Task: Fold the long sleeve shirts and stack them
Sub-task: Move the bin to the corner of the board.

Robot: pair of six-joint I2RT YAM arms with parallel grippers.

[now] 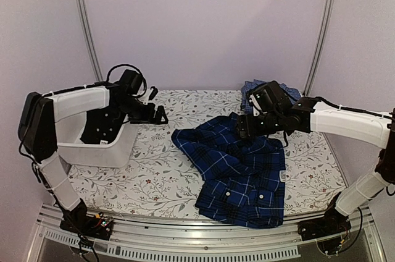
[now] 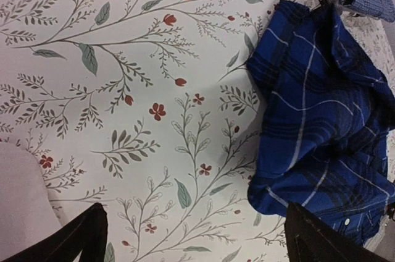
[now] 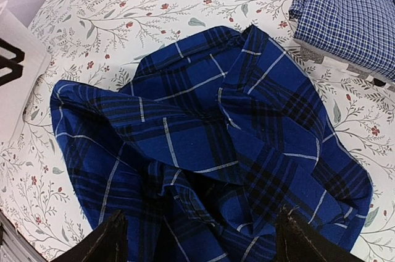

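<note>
Toward the near-right edge of the table [image 1: 154,175]: navy and royal-blue plaid cloth shirt [image 1: 241,175], rumpled, unfolded. Far-right corner: lighter blue fine-checked shirt [image 3: 352,15], folded. Fingers apart, empty: left gripper [image 2: 191,231] over bare table, right gripper [image 3: 197,237] above plaid. Risk: pinching bunched layers drags the whole shirt.
</note>
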